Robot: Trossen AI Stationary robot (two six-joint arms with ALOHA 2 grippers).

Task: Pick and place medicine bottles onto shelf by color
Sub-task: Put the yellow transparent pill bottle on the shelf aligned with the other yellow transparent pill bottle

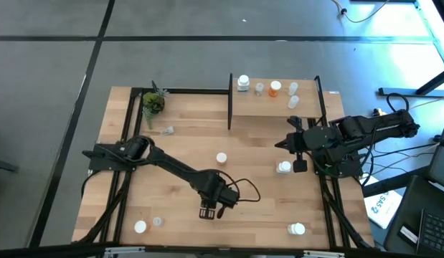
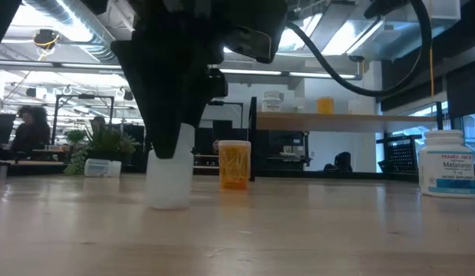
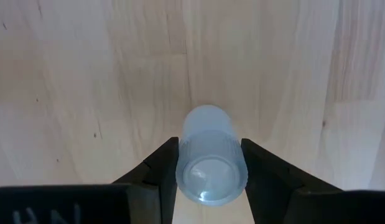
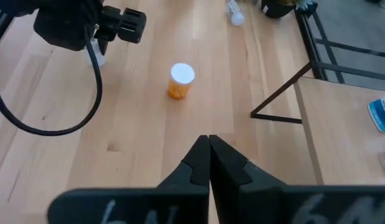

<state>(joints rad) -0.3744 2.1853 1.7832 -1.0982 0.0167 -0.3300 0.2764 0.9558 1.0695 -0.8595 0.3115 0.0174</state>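
My left gripper point(image 1: 207, 213) points straight down near the table's front edge, shut on a frosted clear medicine bottle point(image 3: 208, 155). The low view shows that bottle point(image 2: 169, 184) upright, its base apparently on the tabletop. An orange bottle with a white cap point(image 1: 221, 158) stands on its base mid-table. The shelf point(image 1: 268, 109) at the far right carries several bottles. My right gripper point(image 4: 208, 140) is shut on nothing, held above the table by the shelf's near side point(image 1: 281, 144). My left gripper pinches the clear bottle's ribbed cap end point(image 3: 180, 163) between its two fingers point(image 3: 158, 171), one on each side. The fingers come from above, pointing down. The bottle stands upright below them, and its base seems to rest on the table.
A white labelled bottle point(image 1: 284, 167) stands under the right arm, another white one point(image 1: 298, 228) at the front right. Two more bottles point(image 1: 140, 226) stand front left, and a clear one point(image 1: 168, 130) lies near the potted plant point(image 1: 153, 102). Black posts point(image 1: 229, 100) frame the shelf.
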